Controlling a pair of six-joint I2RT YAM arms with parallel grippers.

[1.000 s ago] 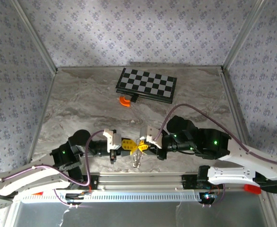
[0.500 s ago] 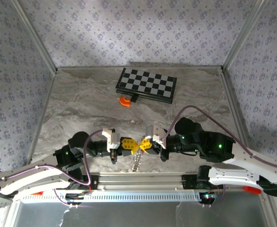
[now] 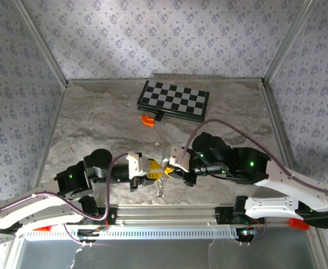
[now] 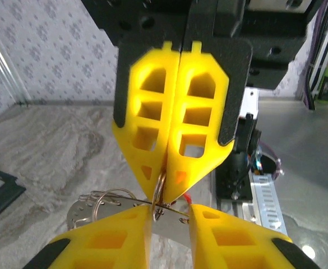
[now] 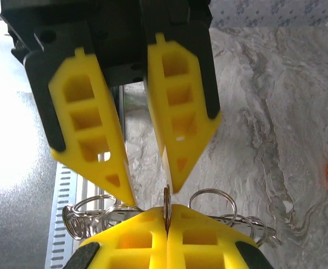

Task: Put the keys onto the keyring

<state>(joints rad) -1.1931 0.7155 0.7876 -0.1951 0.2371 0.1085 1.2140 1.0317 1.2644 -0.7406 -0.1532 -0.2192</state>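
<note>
Both arms raised, wrists facing each other, well on the near side of the chessboard point(image 3: 175, 101) — left gripper point(image 5: 151, 193) jaws parted, right gripper point(image 4: 164, 193) pinched tight on the keyring point(image 5: 166, 199).

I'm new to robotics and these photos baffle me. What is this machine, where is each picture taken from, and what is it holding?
Two robot arms are bolted at a table's near edge, each ending in a gripper with two yellow fingers. One camera looks down from above; the other two ride on the wrists. On the marbled table lie a chessboard and a small orange piece. The right gripper is shut on the thin keyring, with silver keys hanging from it. The left gripper faces it, fingers slightly apart.
</note>
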